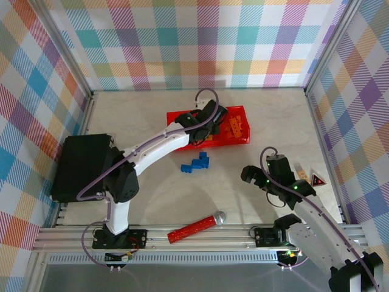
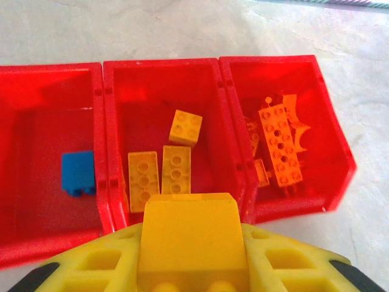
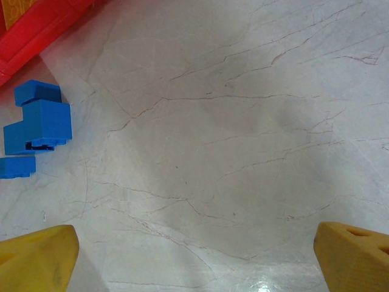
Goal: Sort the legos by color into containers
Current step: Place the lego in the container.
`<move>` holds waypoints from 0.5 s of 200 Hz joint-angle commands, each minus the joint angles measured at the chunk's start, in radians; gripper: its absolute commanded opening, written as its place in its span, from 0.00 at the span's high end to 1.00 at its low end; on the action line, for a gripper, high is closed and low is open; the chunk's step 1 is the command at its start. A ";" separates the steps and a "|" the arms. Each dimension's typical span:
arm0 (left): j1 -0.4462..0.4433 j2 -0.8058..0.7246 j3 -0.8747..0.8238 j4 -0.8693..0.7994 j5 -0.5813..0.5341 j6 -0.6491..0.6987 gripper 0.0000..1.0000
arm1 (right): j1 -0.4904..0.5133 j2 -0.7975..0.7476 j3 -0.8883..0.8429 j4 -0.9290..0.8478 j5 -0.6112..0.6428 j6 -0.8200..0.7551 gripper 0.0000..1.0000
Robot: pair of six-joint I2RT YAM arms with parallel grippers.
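Three joined red containers (image 1: 234,129) are set in a row on the table (image 1: 152,201), towards the middle of its far edge. In the left wrist view, one blue brick (image 2: 78,173) is seen in the left bin (image 2: 48,70), close to the wall shared with its neighbour. Three yellow bricks (image 2: 176,169) are held in the middle bin (image 2: 161,66): two flat ones lie side by side with hollow undersides up, and a smaller square one is tilted just beyond them. A heap of orange bricks (image 2: 279,146) is contained in the right bin (image 2: 270,61), with a long plate full of holes on top.

A further yellow piece, the clamped brick (image 2: 188,225), is gripped in the partly closed left gripper (image 2: 191,261) above the near rim of the middle bin; it is smooth and wedge-shaped on top.

The loose blue legos (image 1: 196,163) are left on the table just on the near side of the containers, several being stacked into a stepped cluster (image 3: 37,125).

The right gripper (image 1: 258,176) is held towards the right edge of the table, its fingers (image 3: 36,258) spread fully apart with nothing between them.
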 commanded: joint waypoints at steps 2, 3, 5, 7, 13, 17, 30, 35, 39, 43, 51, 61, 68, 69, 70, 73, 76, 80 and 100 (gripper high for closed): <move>0.050 0.085 0.082 -0.029 0.032 0.083 0.64 | -0.003 0.012 0.016 0.032 -0.027 0.018 0.01; 0.052 0.093 0.086 -0.029 0.035 0.085 0.64 | -0.003 0.013 0.018 0.032 -0.028 0.018 0.01; 0.055 0.099 0.091 -0.027 0.041 0.087 0.64 | -0.003 0.014 0.019 0.033 -0.029 0.018 0.01; 0.059 0.107 0.096 -0.023 0.049 0.090 0.64 | -0.003 0.015 0.021 0.032 -0.032 0.018 0.01; 0.070 0.127 0.110 -0.012 0.066 0.094 0.64 | -0.003 0.017 0.026 0.033 -0.036 0.019 0.01; 0.074 0.139 0.121 -0.007 0.071 0.095 0.64 | -0.003 0.018 0.028 0.033 -0.039 0.020 0.01; 0.085 0.178 0.150 0.008 0.080 0.098 0.64 | -0.003 0.018 0.036 0.032 -0.042 0.018 0.01; 0.090 0.193 0.164 0.008 0.088 0.100 0.64 | -0.004 0.019 0.039 0.028 -0.040 0.017 0.01; 0.092 0.205 0.175 0.004 0.091 0.100 0.64 | -0.003 0.018 0.040 0.026 -0.041 0.014 0.01; 0.095 0.216 0.186 0.000 0.096 0.098 0.64 | -0.003 0.018 0.043 0.024 -0.041 0.010 0.01; 0.099 0.234 0.202 -0.007 0.107 0.094 0.64 | -0.003 0.017 0.043 0.023 -0.045 0.003 0.01; 0.104 0.250 0.206 -0.006 0.116 0.083 0.64 | -0.003 0.017 0.043 0.021 -0.052 -0.005 0.01; 0.106 0.258 0.205 -0.003 0.119 0.073 0.64 | -0.002 0.019 0.046 0.015 -0.057 -0.009 0.01; 0.106 0.259 0.205 -0.002 0.119 0.072 0.64 | -0.003 0.019 0.045 0.014 -0.058 -0.010 0.01; 0.106 0.261 0.205 -0.002 0.120 0.071 0.64 | -0.003 0.019 0.045 0.014 -0.059 -0.010 0.01; 0.108 0.264 0.205 0.000 0.122 0.071 0.64 | -0.003 0.019 0.047 0.011 -0.059 -0.013 0.01; 0.110 0.267 0.204 0.001 0.123 0.070 0.64 | -0.003 0.018 0.047 0.008 -0.061 -0.014 0.01; 0.110 0.271 0.205 0.003 0.123 0.068 0.64 | -0.003 0.017 0.048 0.004 -0.063 -0.016 0.01; 0.115 0.297 0.222 -0.001 0.119 0.063 0.64 | -0.003 0.006 0.044 -0.014 -0.064 -0.021 0.01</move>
